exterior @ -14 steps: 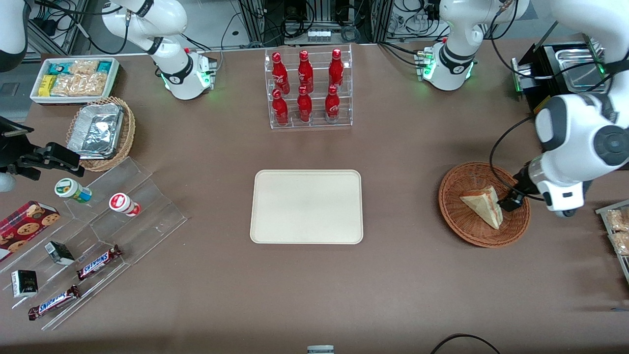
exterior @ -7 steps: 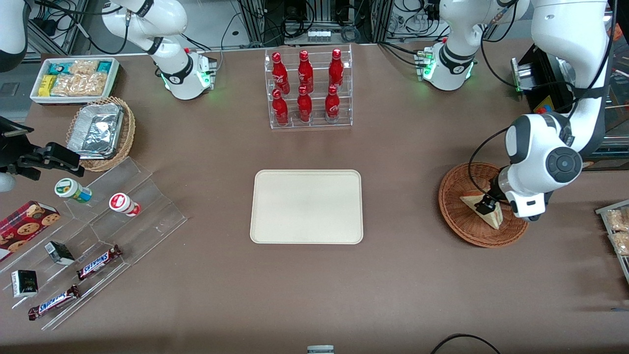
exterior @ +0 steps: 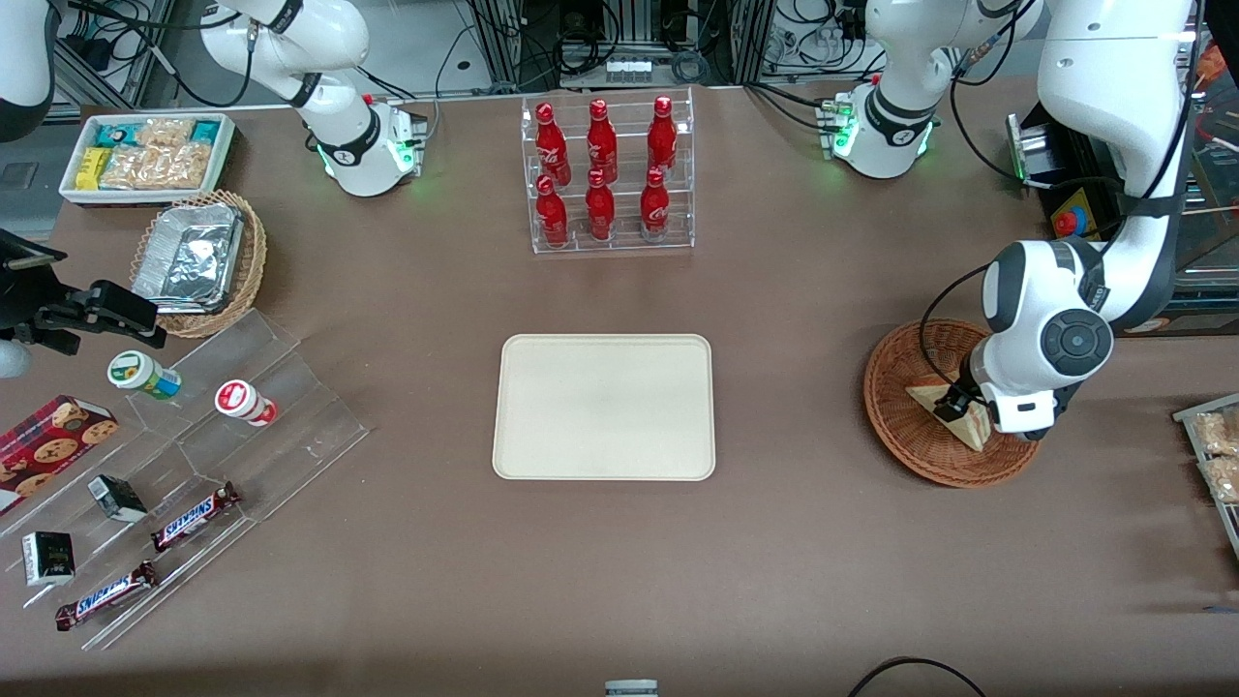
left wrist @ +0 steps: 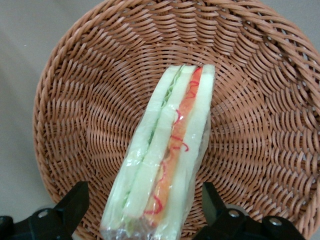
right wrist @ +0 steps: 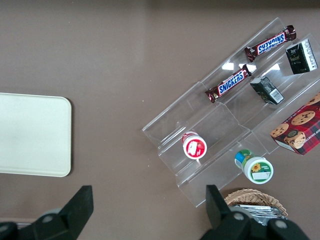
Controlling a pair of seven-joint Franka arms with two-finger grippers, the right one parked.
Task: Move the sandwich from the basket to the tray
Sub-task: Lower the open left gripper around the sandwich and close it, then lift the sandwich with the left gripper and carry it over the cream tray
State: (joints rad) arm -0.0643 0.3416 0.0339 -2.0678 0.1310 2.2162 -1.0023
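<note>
Basket – round, shallow, reddish-brown woven wicker, on brown worktop. Sandwich lies in it: plastic-wrapped wedge, pale bread w/ green & orange-red layers. Gripper spread wide, one finger each side of sandwich, not touching. Tray – flat cream rectangle, rounded corners – well apart.

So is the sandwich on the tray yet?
No, the sandwich lies in the basket under the open hand; the tray is bare.
</note>
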